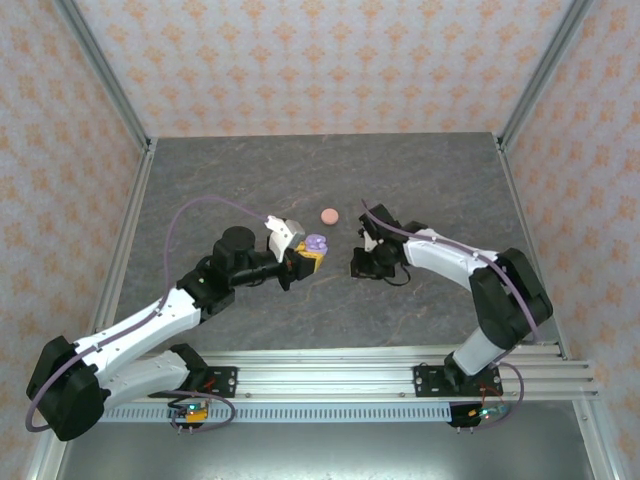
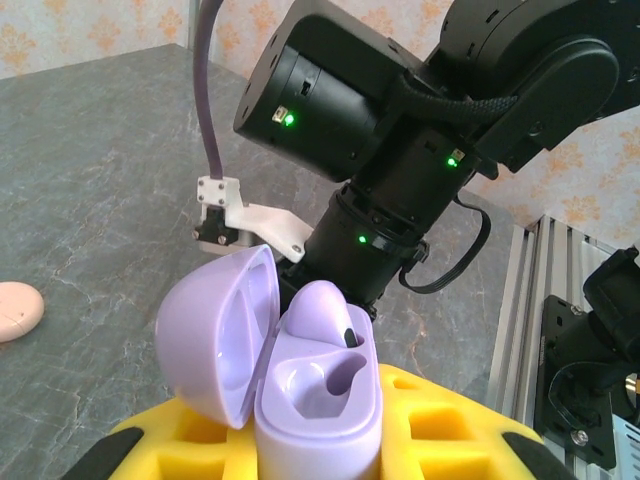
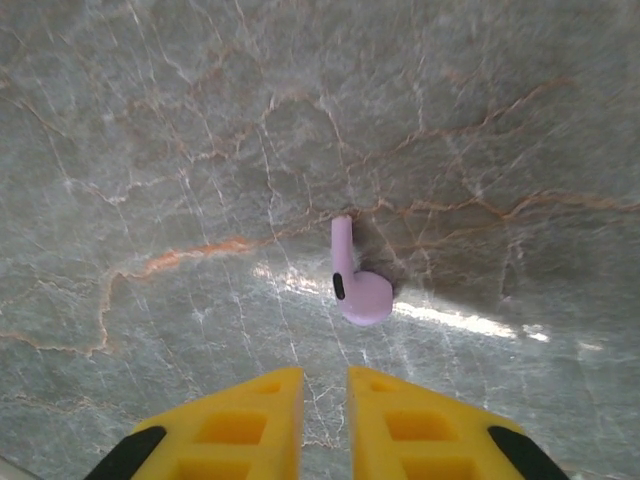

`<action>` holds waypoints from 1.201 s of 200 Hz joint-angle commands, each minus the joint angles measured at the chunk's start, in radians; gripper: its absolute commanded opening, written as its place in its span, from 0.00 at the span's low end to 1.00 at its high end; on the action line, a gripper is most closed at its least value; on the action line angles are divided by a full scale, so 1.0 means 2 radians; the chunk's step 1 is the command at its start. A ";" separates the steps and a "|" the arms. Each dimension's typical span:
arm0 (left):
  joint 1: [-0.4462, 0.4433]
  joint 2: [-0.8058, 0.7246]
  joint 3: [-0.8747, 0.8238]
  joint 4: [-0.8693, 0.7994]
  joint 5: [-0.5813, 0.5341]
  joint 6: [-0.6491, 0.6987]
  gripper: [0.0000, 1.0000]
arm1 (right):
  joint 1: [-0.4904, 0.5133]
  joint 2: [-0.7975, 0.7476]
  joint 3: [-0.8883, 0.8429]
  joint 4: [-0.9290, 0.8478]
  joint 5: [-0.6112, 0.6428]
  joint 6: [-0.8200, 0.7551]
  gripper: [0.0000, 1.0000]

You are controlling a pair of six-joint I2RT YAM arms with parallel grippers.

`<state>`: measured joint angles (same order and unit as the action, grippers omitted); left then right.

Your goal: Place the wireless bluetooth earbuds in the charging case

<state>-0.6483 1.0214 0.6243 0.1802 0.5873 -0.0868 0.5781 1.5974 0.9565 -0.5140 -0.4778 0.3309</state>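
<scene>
While the L gripper (image 2: 318, 455) is clamped on the charging case (image 2: 320, 400), yellow fingers (image 2: 470, 440) pressing it from both sides, the R gripper (image 3: 325, 410) hangs over the table (image 3: 150, 150) w/ its tips a narrow gap apart and nothing btw them.

Case: glossy lavender and rounded, upright btw the L fingers. Its lid (image 2: 215, 335) is hinged open and tipped to that gripper's left. Inside are 2 moulded wells. The far well holds the seated earbud (image 2: 322, 312), lavender, head up, w/ a small dark spot. The near well (image 2: 335, 378) shows bare plastic.

The loose earbud (image 3: 355, 288) is lavender too. It has a short stem pointing away from the R gripper and a bulbous head nearer it, w/ a dark oval on the side. It lies flat on the grey marbled top, just ahead of the R tips and a bit right of their gap, not touching.

Count: 2 lavender earbuds, 1 case, 1 pink disc (image 1: 329, 215), 2 grippers.

Top cam gives the layout. The grippers face each other, near but apart, w/ the disc beyond the gap btw them. The case there is just a lavender blob at the L tips. L wrist cam gives the case interior, w/ the disc off to the left on the table. R wrist cam gives the loose bud's shape.
</scene>
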 commanded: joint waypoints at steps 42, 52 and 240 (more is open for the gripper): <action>-0.004 0.003 -0.004 -0.001 -0.010 -0.010 0.14 | 0.038 0.038 0.013 0.006 -0.001 -0.011 0.14; -0.003 0.005 -0.003 -0.003 -0.011 -0.010 0.14 | 0.039 0.048 0.017 0.004 0.007 -0.010 0.14; -0.003 0.002 -0.007 -0.007 -0.019 -0.010 0.14 | 0.040 0.084 0.054 -0.026 0.197 0.049 0.06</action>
<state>-0.6483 1.0325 0.6243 0.1684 0.5652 -0.1043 0.6594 1.7386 1.0275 -0.5354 -0.1524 0.4088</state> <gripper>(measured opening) 0.210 0.067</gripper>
